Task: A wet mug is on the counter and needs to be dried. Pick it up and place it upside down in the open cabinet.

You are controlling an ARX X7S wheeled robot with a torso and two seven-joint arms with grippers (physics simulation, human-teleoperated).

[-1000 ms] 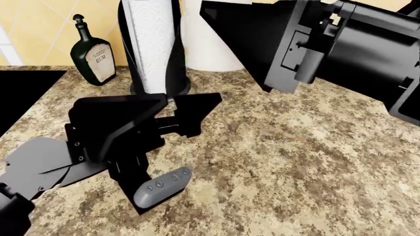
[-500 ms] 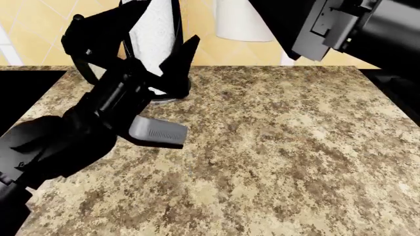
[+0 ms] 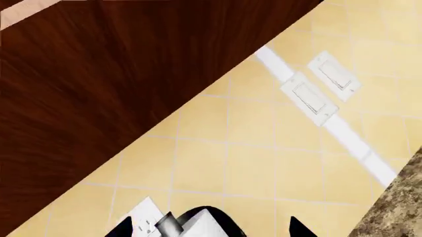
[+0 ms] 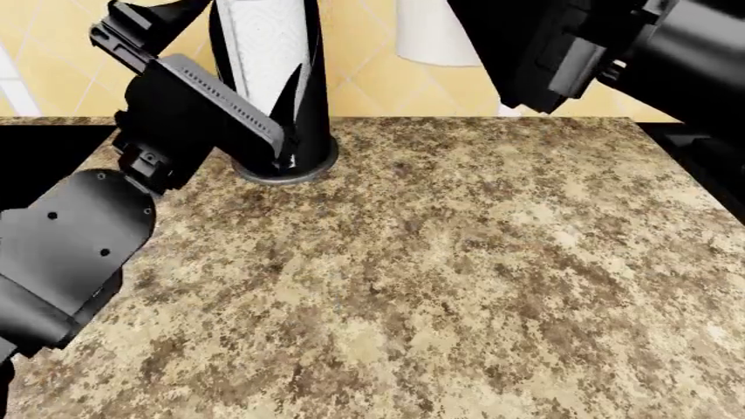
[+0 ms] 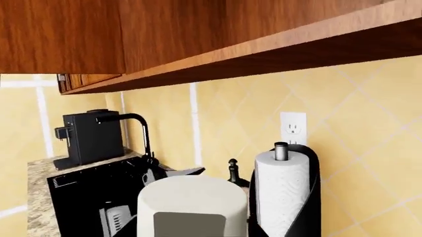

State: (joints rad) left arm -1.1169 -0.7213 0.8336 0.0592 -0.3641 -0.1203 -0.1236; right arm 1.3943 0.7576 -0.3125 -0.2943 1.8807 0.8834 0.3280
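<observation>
Spanning scene: counter (image 4: 489, 279), speckled granite, w/ yellow tiled wall behind.
Overhead: dark wood cabinets (image 5: 197, 34) above backsplash.
Towel roll: paper-towel roll (image 4: 265, 61) upright in black holder at counter's back edge.
R tool: right gripper (image 4: 512, 52) raised, clamped on mug (image 4: 437, 33).
Mug: white, off counter, near towel roll per wrist cam.
L tool: left gripper (image 4: 174, 70) lifted by towel roll; jaws open.

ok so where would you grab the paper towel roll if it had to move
Probably by the thin post poking out of its top, coming straight down from above. The paper towel roll stands upright as a fat cylinder that likely outspans the fingers, and the black holder hugs its sides.
</observation>
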